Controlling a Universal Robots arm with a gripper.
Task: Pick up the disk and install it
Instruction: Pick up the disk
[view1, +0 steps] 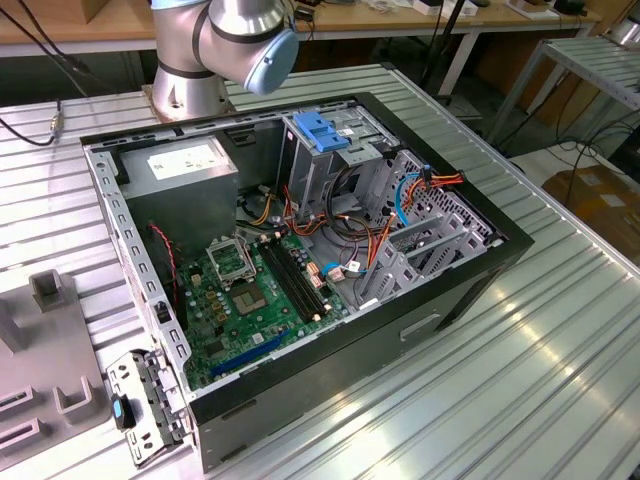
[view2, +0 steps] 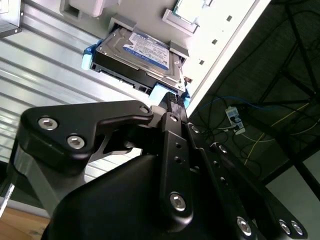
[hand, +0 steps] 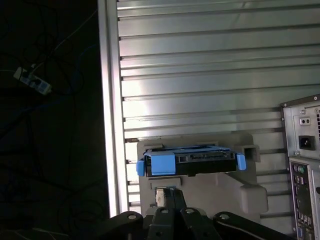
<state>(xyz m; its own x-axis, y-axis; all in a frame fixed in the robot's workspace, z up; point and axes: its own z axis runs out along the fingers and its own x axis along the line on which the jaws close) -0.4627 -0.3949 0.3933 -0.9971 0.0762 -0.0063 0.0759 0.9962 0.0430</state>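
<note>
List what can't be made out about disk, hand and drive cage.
- Second wrist view: near end of the disk partly covered by the hand; contact unclear.
- First wrist view: disk seen end-on, label face hidden; hand cut off by the picture's edge.
- Exterior view: inside of the drive cage hidden by its blue latch and walls; arm cut off by the top edge.

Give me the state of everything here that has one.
Disk: standing on its long edge in the holder, not installed.
Holder: on the table, carrying the disk.
Case: on its side, panel off, inside exposed.
Claw: close to the disk's blue end.
</note>
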